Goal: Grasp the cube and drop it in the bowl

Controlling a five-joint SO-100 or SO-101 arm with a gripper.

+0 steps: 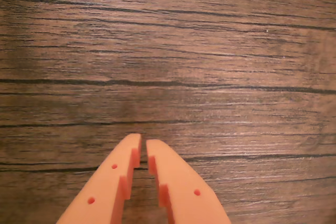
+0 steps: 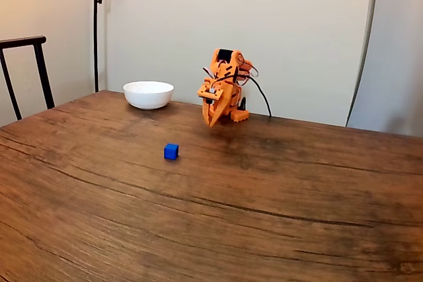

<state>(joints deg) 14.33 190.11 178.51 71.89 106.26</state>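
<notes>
A tiny bright-blue cube (image 2: 171,151) rests on the wooden table in the fixed view, in front of and slightly left of the orange arm. The white bowl (image 2: 148,94) stands at the back left of the table, left of the arm. My orange gripper (image 2: 211,122) points down near the arm's base, well behind and to the right of the cube. In the wrist view the gripper (image 1: 143,141) enters from the bottom edge with its fingertips nearly together over bare wood and nothing between them.
A dark chair back (image 2: 26,64) stands past the table's left edge. A lamp pole (image 2: 96,24) rises behind the bowl. A black cable (image 2: 261,97) runs from the arm toward the wall. Bare wood table (image 2: 264,216) spreads in front.
</notes>
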